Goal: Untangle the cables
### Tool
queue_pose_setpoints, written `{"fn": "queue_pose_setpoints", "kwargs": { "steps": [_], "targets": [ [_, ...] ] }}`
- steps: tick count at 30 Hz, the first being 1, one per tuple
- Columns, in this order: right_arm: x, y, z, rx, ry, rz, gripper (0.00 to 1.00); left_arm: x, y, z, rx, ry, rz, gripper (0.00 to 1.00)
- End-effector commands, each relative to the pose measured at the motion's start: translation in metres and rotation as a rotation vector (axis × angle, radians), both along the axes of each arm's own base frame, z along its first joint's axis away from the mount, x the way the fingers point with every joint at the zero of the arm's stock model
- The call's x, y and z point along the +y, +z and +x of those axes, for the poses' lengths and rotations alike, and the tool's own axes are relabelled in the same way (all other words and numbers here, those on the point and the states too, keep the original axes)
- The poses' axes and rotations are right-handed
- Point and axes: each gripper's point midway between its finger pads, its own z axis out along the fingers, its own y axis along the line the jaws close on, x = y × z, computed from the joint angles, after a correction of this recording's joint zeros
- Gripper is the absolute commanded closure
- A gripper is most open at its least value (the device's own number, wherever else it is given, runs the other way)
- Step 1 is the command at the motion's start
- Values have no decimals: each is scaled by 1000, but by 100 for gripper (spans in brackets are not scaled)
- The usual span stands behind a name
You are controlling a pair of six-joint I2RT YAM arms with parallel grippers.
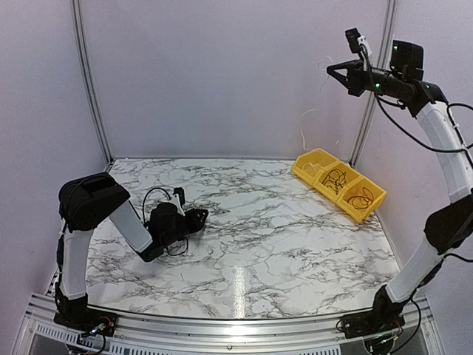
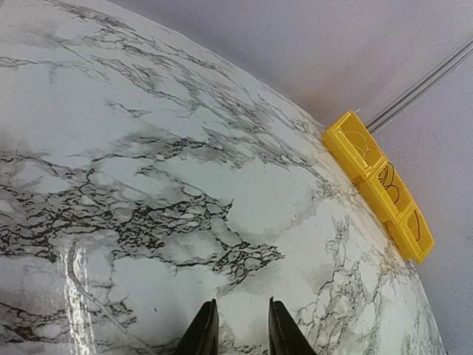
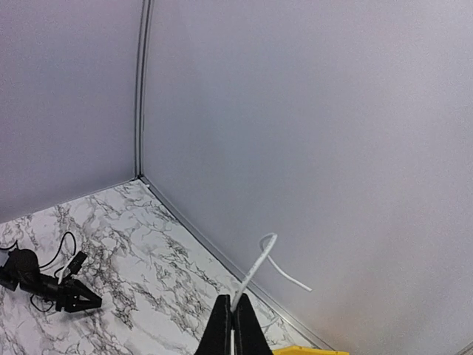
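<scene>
So, the right gripper (image 3: 233,305) has its fingers pressed tight together, pinching a thin white wire (image 3: 250,271) that pokes up past the tips and curls over into a little hook. That arm sits way up high, well above the yellow plastic three-compartment bin (image 1: 324,192). From the overhead view I can't tell if the wire's other end reaches down into the bin.

The left gripper (image 2: 241,303) has its fingers slightly spread with nothing between them, just white-and-grey marble tabletop (image 1: 259,244) showing through the gap. It's low over the table, well apart from the bin, off to the bin's left.

Inside the bin, a coil of thin black wire (image 1: 334,179) lies in the middle compartment and a reddish-brown coil (image 1: 362,197) in the end compartment nearest the right arm's base.
</scene>
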Motion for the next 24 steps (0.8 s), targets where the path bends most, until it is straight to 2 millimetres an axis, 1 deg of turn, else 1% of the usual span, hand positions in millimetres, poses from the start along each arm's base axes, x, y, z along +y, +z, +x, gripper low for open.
{"fn": "queue_pose_setpoints", "kwargs": {
  "steps": [1,6,10,13,16,17,18,22,24],
  "targets": [
    [-17,-7,37,-9,-124,9,100,1,14,-8,-2,-46,10,73],
    [-30,-38,71,28,-196,-32,100,-13,31,-22,10,-150,-53,72],
    [-43,-62,96,59,-244,-36,100,-22,38,-30,24,-204,-92,72],
    [-58,-74,114,83,-276,-21,100,-26,40,-33,30,-225,-106,72],
    [-79,-89,137,107,-327,-10,100,-28,40,-36,37,-235,-110,72],
    [-81,-92,142,113,-331,-3,100,-28,39,-37,39,-238,-110,72],
    [-99,-97,150,123,-365,8,100,-29,40,-37,38,-241,-110,72],
    [-127,-114,171,174,-397,60,100,-29,35,-39,46,-243,-105,73],
    [-140,-128,182,202,-411,74,100,-29,32,-39,54,-243,-102,73]
  ]
}}
